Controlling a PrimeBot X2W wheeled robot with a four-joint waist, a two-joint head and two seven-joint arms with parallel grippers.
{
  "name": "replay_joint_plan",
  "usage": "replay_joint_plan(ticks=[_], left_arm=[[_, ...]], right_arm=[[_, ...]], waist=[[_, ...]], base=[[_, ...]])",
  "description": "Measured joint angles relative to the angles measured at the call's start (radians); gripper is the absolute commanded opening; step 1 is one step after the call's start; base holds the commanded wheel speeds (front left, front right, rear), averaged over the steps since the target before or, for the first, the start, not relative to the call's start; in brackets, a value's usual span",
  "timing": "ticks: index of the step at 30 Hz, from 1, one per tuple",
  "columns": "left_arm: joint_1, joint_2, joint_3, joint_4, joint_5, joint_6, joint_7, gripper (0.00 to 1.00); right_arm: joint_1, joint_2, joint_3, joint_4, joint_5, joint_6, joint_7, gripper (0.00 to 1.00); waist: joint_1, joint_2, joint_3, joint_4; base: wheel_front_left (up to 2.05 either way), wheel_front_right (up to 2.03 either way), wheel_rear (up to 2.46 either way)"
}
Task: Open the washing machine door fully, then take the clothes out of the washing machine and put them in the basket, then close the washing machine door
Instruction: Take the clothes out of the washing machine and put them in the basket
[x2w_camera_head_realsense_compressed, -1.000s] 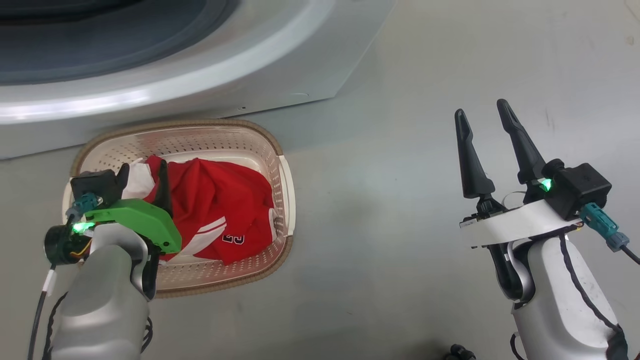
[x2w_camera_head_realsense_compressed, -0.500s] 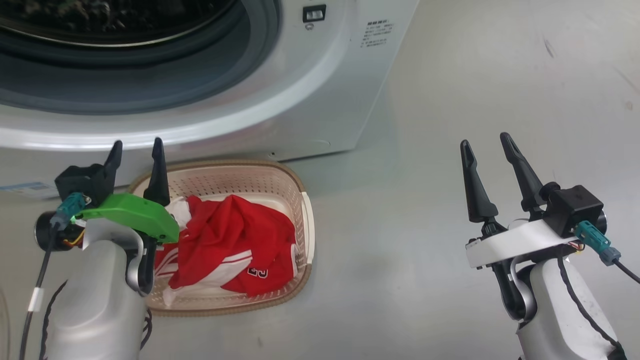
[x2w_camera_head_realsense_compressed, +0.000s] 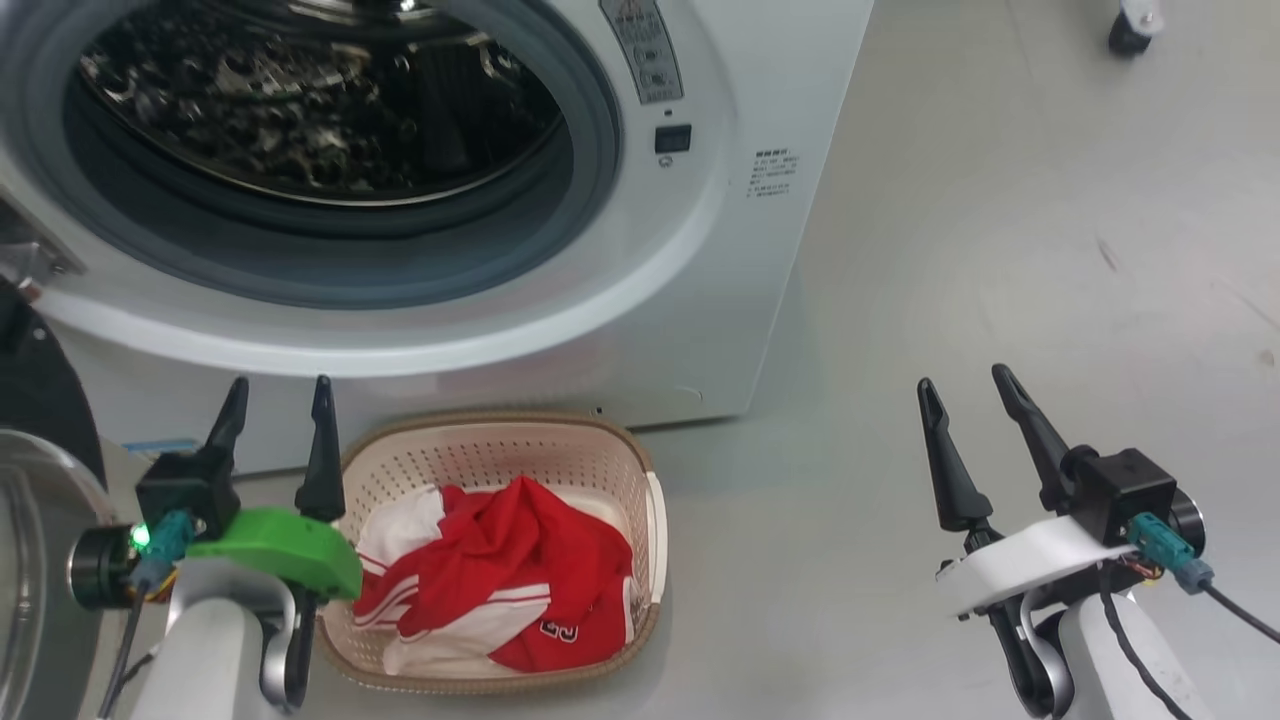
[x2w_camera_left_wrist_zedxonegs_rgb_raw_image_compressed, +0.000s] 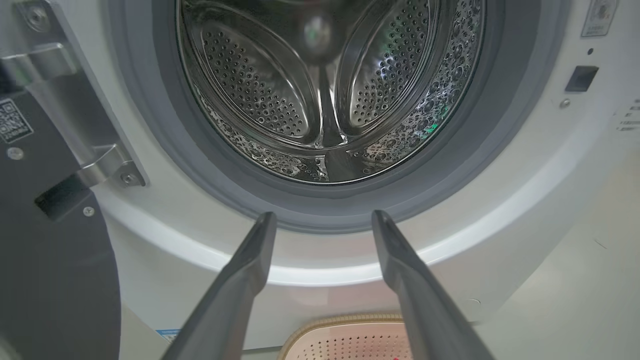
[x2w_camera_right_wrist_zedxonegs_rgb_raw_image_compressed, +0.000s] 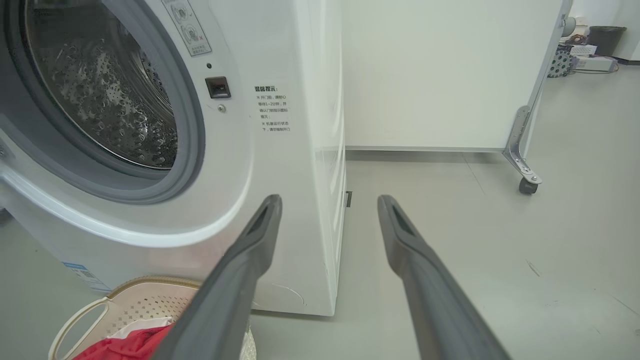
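Resting in the basket (x2w_camera_head_realsense_compressed: 500, 455): the clothes (x2w_camera_head_realsense_compressed: 500, 580) (red and white).
Left gripper (x2w_camera_head_realsense_compressed: 280, 388) and right gripper (x2w_camera_head_realsense_compressed: 962, 380) both spread wide, empty.

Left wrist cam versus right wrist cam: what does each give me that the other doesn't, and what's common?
Left wrist: a straight look to the back of the drum, which looks empty, plus the hinge and the dark inner face of the open door. Right wrist: the side panel of the washer, a white wheeled partition, the floor beyond. Both: washer front, grey gasket, basket rim.
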Motion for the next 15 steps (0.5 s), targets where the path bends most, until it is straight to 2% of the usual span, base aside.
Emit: replay_joint_plan(ticks=[15], left_arm=[[0.266,-0.001,-0.011,-0.138,0.032,0.028,0.000,1.00]], right_arm=[[0.126,0.000,0.018,0.021,-0.005,-0.001,0.000,1.00]], waist=[[0.0000,0.0000,-0.206,0.025]], base=[[0.00,0.00,0.00]])
